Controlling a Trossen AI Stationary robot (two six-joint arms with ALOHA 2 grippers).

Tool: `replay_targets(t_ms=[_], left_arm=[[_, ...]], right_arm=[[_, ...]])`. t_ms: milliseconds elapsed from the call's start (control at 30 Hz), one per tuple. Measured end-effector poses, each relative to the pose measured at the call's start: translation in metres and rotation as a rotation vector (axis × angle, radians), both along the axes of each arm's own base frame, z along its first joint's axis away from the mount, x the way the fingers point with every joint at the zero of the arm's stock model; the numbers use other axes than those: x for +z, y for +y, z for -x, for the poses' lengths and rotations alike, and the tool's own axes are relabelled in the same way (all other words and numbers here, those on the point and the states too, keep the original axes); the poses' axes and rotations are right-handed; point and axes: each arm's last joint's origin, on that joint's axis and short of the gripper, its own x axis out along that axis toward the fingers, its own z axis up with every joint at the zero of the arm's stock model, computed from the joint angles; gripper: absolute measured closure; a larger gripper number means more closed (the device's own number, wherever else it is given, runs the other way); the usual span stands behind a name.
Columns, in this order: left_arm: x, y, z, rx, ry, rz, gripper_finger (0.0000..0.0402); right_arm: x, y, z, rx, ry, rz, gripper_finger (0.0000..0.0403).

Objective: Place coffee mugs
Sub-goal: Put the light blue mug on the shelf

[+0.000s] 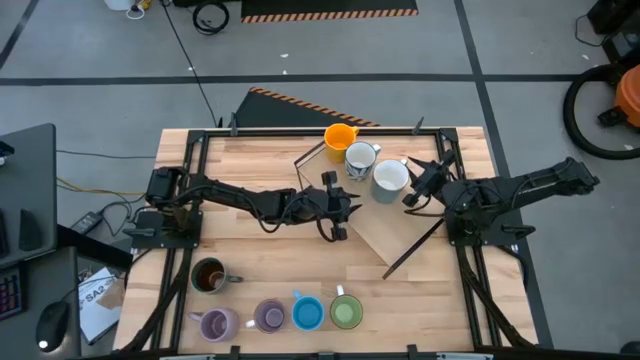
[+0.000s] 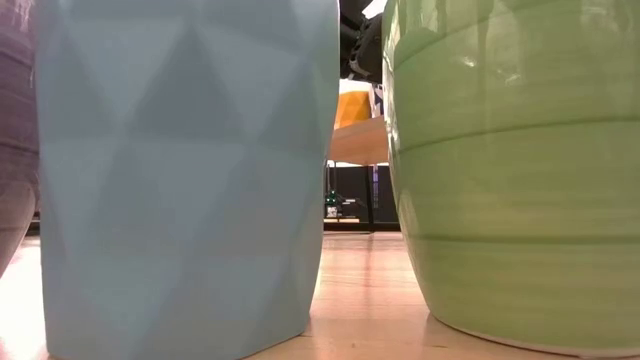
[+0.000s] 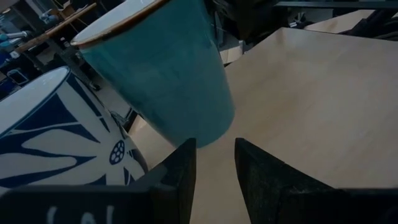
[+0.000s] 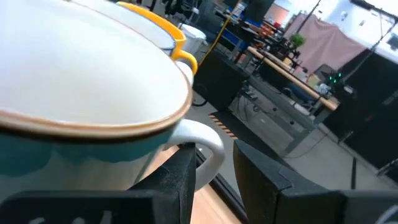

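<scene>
- The left gripper (image 3: 214,163), at the middle of the wooden table (image 1: 250,160), has its two dark fingers apart with nothing between them. It points at the foot of a teal-sided ceramic mug with a white inside and brown rim (image 3: 168,74).
- The right gripper (image 4: 214,177) faces the same teal mug (image 4: 81,93) from the other side, fingers also parted. The white handle (image 4: 205,143) sits just ahead of the gap and does not look clamped.
- With both arms near one mug, a push from either could knock it over or shove it into the other's fingers.
- The teal mug (image 1: 390,178) stands on a pale board (image 1: 385,240), close beside a blue-and-white patterned mug (image 1: 360,158). A glossy orange mug (image 1: 340,137) is next along. A nudge to one would likely carry down the line.
- A grip on the thin handle alone may let the mug swing or slip when lifted.
- Along the near edge wait a dark brown mug (image 1: 208,275), two purple mugs (image 1: 218,323) (image 1: 270,316), a faceted pale blue mug (image 1: 307,313) and a ribbed green mug (image 1: 346,312).
- The near row is tightly packed, so a reach there risks clipping a neighbour.
</scene>
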Motion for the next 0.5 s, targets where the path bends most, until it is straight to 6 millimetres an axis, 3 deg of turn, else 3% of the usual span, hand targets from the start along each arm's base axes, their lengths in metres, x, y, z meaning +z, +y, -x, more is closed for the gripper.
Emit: replay_targets(t_ms=[167,500], left_arm=[[-0.0007,-0.0023,0.0003,-0.005,0.007,0.0,0.0285],[-0.0027,-0.009,0.003,0.023,0.048,-0.034,0.0285]], right_arm=[[-0.0013,-0.0006,-0.001,-0.006,-0.001,-0.009,0.0282],[-0.0017,0.0023,-0.0007,0.011,-0.017,-0.025,0.023]])
